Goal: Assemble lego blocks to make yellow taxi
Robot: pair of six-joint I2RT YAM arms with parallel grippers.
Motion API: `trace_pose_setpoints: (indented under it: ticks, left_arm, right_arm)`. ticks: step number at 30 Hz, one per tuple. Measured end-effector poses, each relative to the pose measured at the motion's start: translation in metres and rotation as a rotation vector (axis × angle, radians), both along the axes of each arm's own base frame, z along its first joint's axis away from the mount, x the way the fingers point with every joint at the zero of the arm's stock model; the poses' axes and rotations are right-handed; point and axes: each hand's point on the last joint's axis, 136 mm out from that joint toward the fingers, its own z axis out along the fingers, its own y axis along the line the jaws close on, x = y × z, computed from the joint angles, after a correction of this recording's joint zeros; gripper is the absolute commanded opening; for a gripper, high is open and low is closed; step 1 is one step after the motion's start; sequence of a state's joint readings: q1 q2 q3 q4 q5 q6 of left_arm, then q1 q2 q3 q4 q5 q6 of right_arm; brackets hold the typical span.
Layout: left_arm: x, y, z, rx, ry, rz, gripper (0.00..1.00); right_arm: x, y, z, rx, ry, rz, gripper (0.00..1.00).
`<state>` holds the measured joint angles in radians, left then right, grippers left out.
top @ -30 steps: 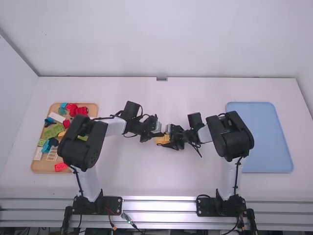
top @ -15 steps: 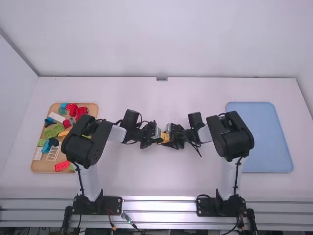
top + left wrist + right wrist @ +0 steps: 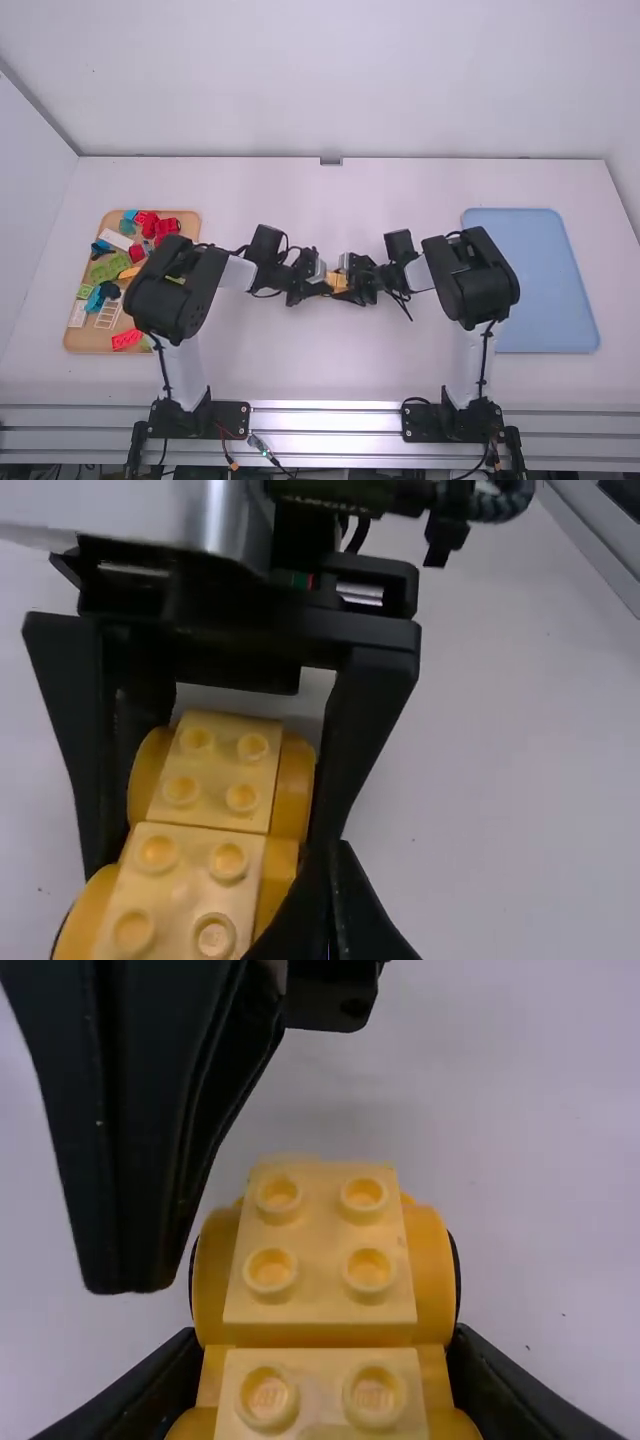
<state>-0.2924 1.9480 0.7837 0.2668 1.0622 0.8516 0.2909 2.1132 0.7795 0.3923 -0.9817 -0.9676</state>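
White desk (image 3: 330,360), centre: your closed, empty left jaws have moved beside the yellow assembly (image 3: 318,1300) clamped in your right jaws, likely to press it firm.

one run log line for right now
right gripper: shut on yellow blocks | left gripper: shut, beside them | loose blocks: on tan tray
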Motion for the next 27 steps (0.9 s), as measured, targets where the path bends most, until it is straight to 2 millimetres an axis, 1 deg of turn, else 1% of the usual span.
trace_pose_setpoints:
  ticks: [2, 3, 4, 6, 10, 22, 27]
  left_arm:
    - [0.005, -0.001, 0.009, -0.011, -0.042, 0.003, 0.02]
    - [0.006, -0.001, 0.010, -0.013, -0.050, 0.003, 0.02]
    - [0.012, -0.001, 0.014, -0.010, -0.086, 0.013, 0.02]
    - [0.018, -0.001, 0.014, 0.007, -0.109, 0.028, 0.02]
    - [0.026, 0.005, 0.005, 0.069, -0.128, 0.071, 0.02]
    - [0.026, 0.006, 0.002, 0.091, -0.154, 0.054, 0.02]
    - [0.025, 0.002, 0.002, 0.102, -0.163, 0.042, 0.02]
  right_arm:
    - [0.000, 0.000, 0.000, 0.000, 0.000, 0.001, 0.47]
    - [0.000, 0.000, 0.000, 0.000, 0.000, 0.001, 0.47]
    - [0.000, 0.000, 0.000, 0.000, 0.000, 0.001, 0.47]
    - [0.000, 0.000, 0.000, 0.000, 0.001, 0.001, 0.47]
    - [-0.001, 0.000, 0.000, 0.000, 0.001, 0.002, 0.47]
    - [0.000, 0.000, 0.000, -0.001, 0.000, 0.000, 0.47]
    - [0.000, 0.000, 0.000, -0.001, 0.000, 0.000, 0.47]
